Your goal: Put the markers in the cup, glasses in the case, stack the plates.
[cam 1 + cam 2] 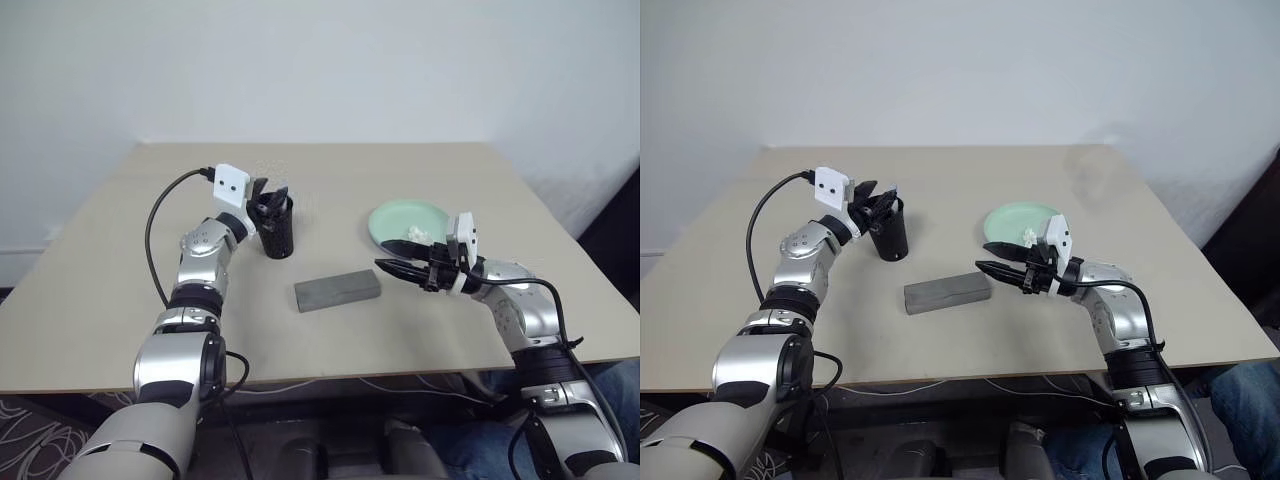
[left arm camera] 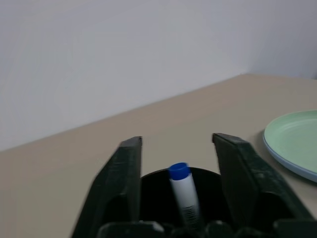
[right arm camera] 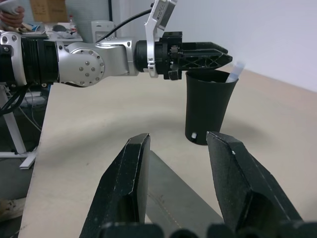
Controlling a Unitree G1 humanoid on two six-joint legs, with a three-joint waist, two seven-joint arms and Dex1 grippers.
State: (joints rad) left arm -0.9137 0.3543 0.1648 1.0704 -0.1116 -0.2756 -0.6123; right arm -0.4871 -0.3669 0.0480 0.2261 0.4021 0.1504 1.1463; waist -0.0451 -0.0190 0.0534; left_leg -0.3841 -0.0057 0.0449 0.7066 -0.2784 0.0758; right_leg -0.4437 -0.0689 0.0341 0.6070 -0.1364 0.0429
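Observation:
A white marker (image 2: 184, 191) with a blue cap stands inside the black cup (image 1: 278, 238), left of the table's middle. My left gripper (image 1: 275, 197) hovers level over the cup's rim, open, its fingers (image 2: 124, 173) apart on either side of the marker without touching it. The closed grey case (image 1: 338, 290) lies in front of the cup. At the right rests the mint green plate (image 1: 400, 217), with a bluish plate edge (image 2: 297, 171) showing under it. My right gripper (image 1: 385, 268) is open and empty, pointing left between the plate and the case. The glasses are out of view.
A crumpled white tissue (image 1: 415, 233) lies on the green plate by my right wrist. The beige table (image 1: 450, 170) is bare at the back and ends at a white wall. A black cable (image 1: 152, 235) loops off my left wrist.

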